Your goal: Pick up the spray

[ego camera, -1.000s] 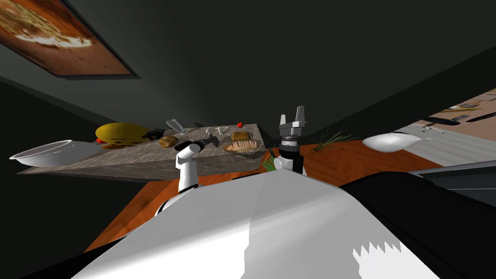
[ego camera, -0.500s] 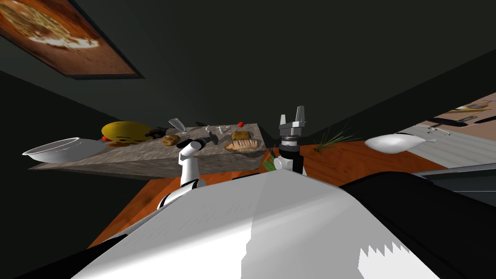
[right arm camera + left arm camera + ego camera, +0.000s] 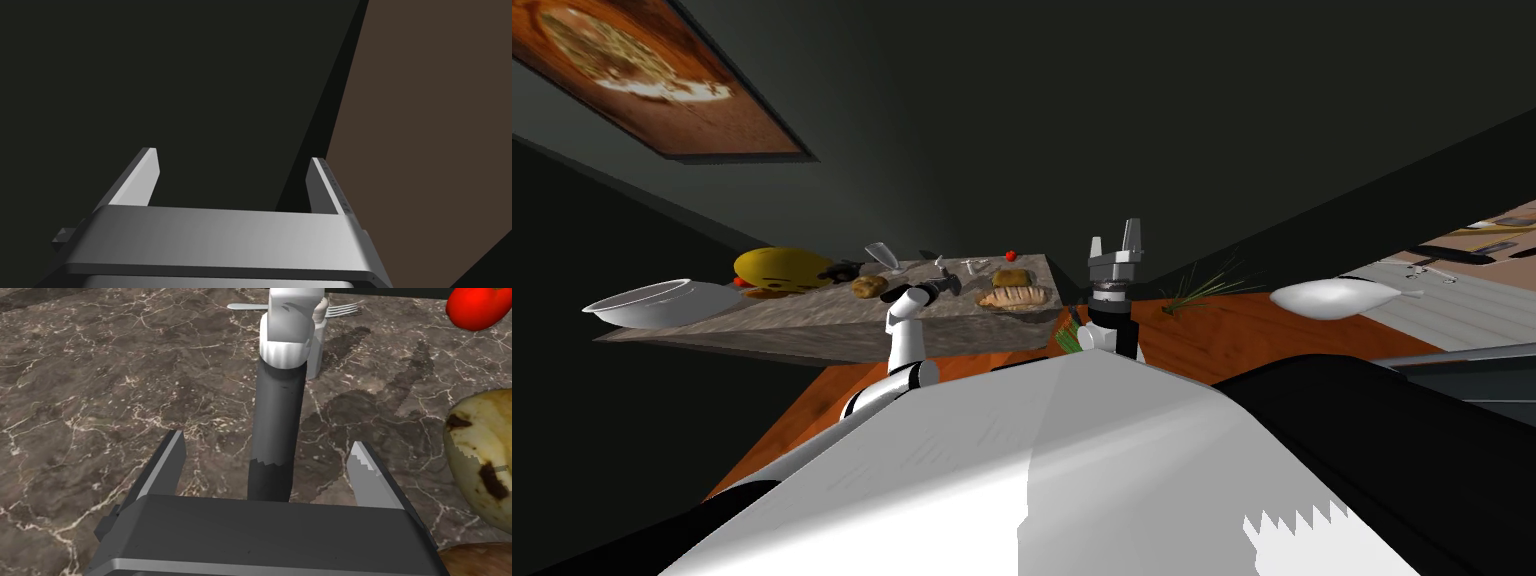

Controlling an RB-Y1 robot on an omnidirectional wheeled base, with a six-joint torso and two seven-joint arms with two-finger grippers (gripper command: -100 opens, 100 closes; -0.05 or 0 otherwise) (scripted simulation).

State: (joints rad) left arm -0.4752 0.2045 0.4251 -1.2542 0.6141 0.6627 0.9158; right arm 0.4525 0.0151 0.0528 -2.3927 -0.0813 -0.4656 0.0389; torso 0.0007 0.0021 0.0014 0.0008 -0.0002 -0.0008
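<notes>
1. Left gripper (image 3: 266, 440): the two fingers (image 3: 169, 455) stood apart, and neither blade touched anything. In the head view we saw this gripper (image 3: 940, 286) held level, low over the counter.

2. Spray (image 3: 277, 413): its dark grey body rose straight up between the open fingers, with a gap on each side. Its white head pointed away from the gripper. It appeared to stand upright on the counter, although we could not confirm that from the wrist view.

3. Counter (image 3: 100, 388): a brown, white-veined marble top lay under the gripper and the spray. The shadows of the fingers fell across it beside the bottle.

4. Surrounding items: a fork (image 3: 345, 309) lay just beyond the spray head. A red tomato (image 3: 477, 308) sat well apart from it, by the far edge. A pale yellow lump with dark blotches (image 3: 480, 463) lay near the outer side of one finger. At the other end of the counter (image 3: 812, 325), the head view showed a white bowl (image 3: 662, 302).

5. Right gripper (image 3: 1113, 246): it was raised beside the counter's end with its fingers pointing up and spread apart, holding nothing.
</notes>
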